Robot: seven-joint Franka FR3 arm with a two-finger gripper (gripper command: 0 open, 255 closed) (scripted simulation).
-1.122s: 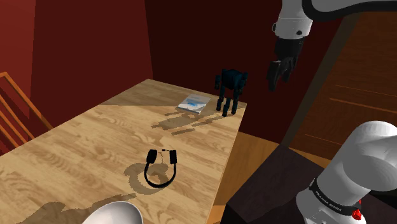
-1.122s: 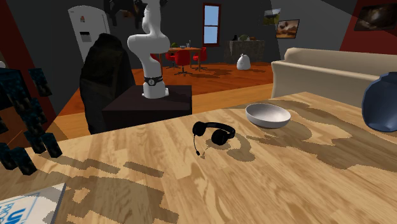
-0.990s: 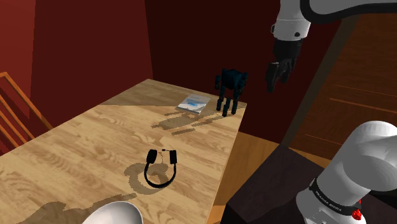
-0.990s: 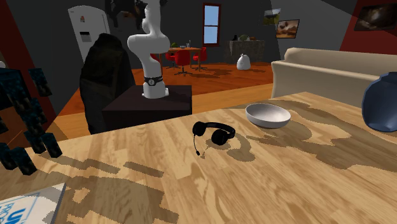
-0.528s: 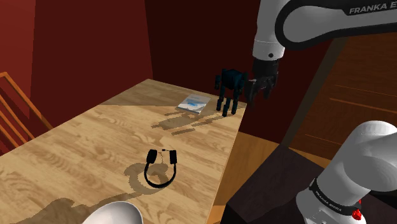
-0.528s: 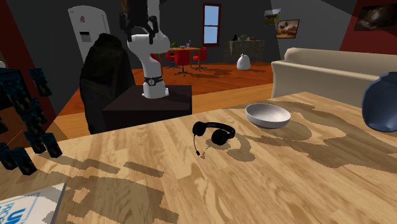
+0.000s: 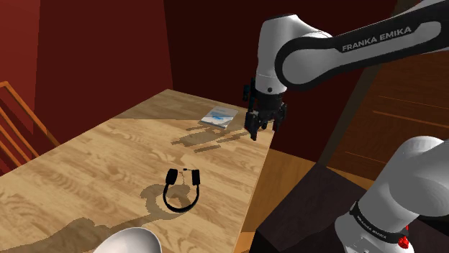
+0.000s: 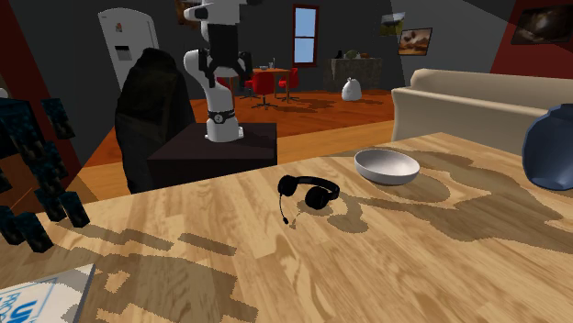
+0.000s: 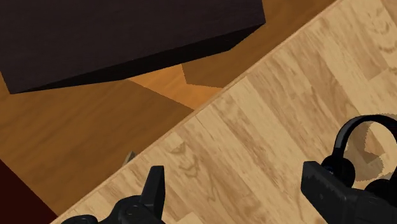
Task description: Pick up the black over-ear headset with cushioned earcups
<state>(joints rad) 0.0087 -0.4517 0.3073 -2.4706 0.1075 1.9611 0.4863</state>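
Note:
The black over-ear headset [image 7: 181, 190] lies flat on the wooden table [image 7: 93, 158], near the edge that faces the stand. Its thin mic boom points away from the band. In the second exterior view the headset [image 8: 309, 191] rests just beside a white bowl. My black gripper [image 7: 262, 126] hangs open above the table's edge facing the stand, well away from the headset and higher than it. It also appears high over the stand, gripper [image 8: 223, 77] pointing down. In the wrist view the gripper [image 9: 242, 198] has its fingers wide apart with bare table between them, and the headset [image 9: 348, 129] lies beyond one fingertip.
A white bowl [image 8: 387, 165] sits close to the headset. A black blocky toy figure [image 8: 32, 174] and a thin book [image 7: 219, 116] occupy the far corner beyond the gripper. A dark blue vase [image 8: 551, 147] stands at the second exterior view's right. The dark stand [image 8: 211, 154] adjoins the table.
The arm has swung down and toward the shoulder view's left, from high above the stand to over the table's edge facing the stand. The headset has not moved.

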